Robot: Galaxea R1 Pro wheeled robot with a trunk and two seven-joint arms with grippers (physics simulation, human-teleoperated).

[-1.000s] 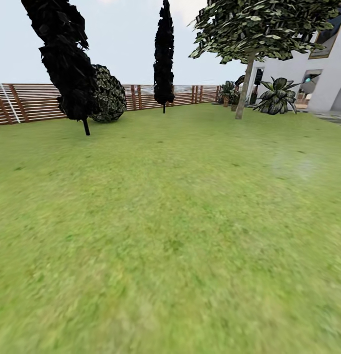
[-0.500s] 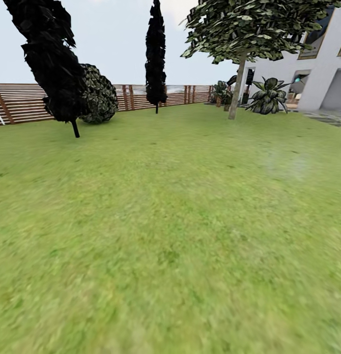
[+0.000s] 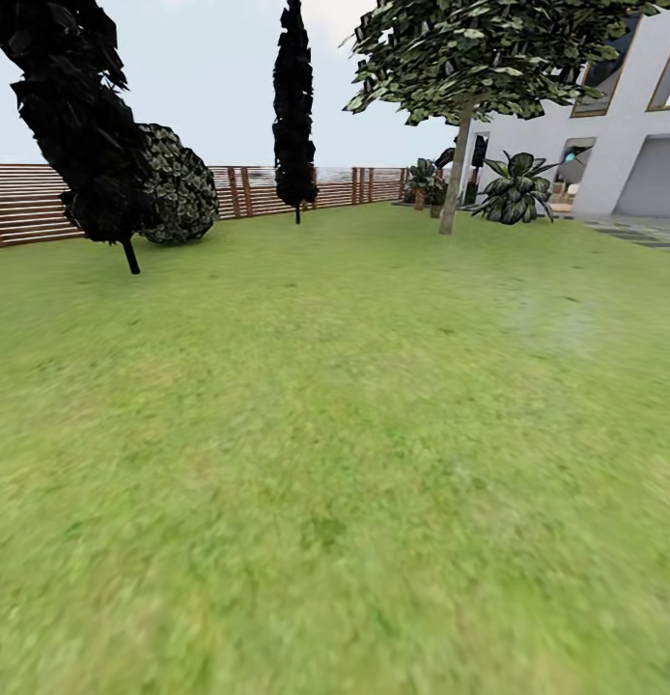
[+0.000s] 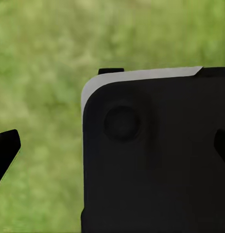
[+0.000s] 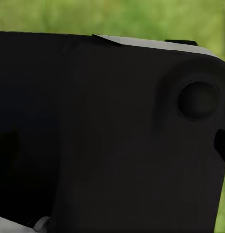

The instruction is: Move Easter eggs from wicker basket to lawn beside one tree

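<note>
While the robot crosses the garden, the lawn [image 3: 335, 463] spreads across the lower frame, with the fence [image 3: 26, 203] at mid-left. A leafy tree [image 3: 455, 174] stands at upper right, dark columnar trees [image 3: 79, 135] at upper left. Basket and eggs are out of sight, so the task looks unstarted. Wrist views show the robot's dark body [image 4: 156, 155] over grass; whether the jaws are open or closed cannot be told.

A dark columnar tree [image 3: 74, 125] leans at the upper left, a round bush [image 3: 181, 198] just beside it. A second columnar tree [image 3: 294, 106] stands top centre before the slatted fence [image 3: 26, 203]. A white house [image 3: 625, 145] fills the upper right, with a broad-leaved plant [image 3: 514, 193] before it.
</note>
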